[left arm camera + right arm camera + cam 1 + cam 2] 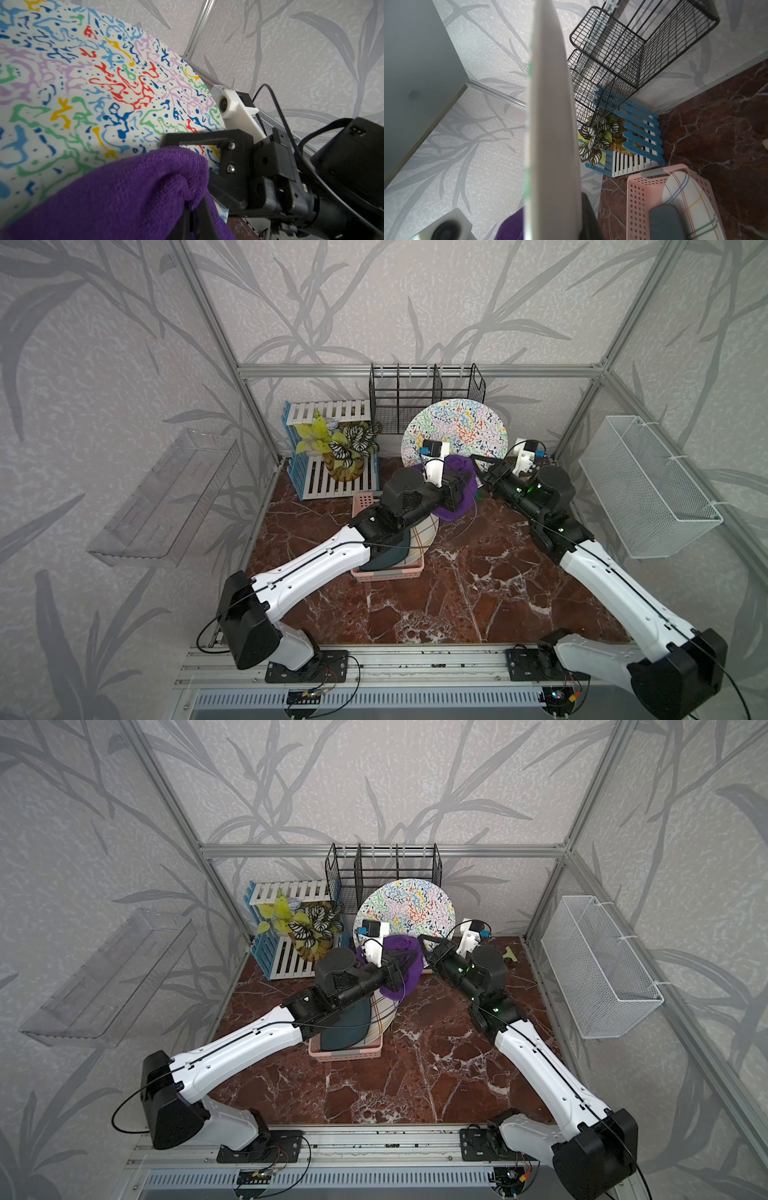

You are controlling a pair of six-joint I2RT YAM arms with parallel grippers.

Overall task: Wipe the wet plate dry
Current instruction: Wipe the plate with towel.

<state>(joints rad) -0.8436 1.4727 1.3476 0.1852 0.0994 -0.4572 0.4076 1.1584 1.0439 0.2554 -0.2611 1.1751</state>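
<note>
Both top views show the squiggle-patterned plate point(455, 431) standing on edge near twelve o'clock of the marble table point(415, 605), before the black wire rack point(415, 398). The right gripper point(478, 461) pinches its rim at five o'clock. The left gripper point(467, 481), clamped on a purple cloth point(457, 465), holds it against the plate's face at six o'clock.

The squiggle-patterned plate point(457, 423) looks hard and smooth with a faint sheen, while the purple cloth point(124, 197) is matt, nubbly knitted microfibre. The desk point(457, 593) shows polished red-brown marble with white veins; the black rack point(415, 398) is coated metal wire, the pink basket point(641, 193) smooth perforated plastic, and the white basket point(648, 485) fine metal mesh.
</note>
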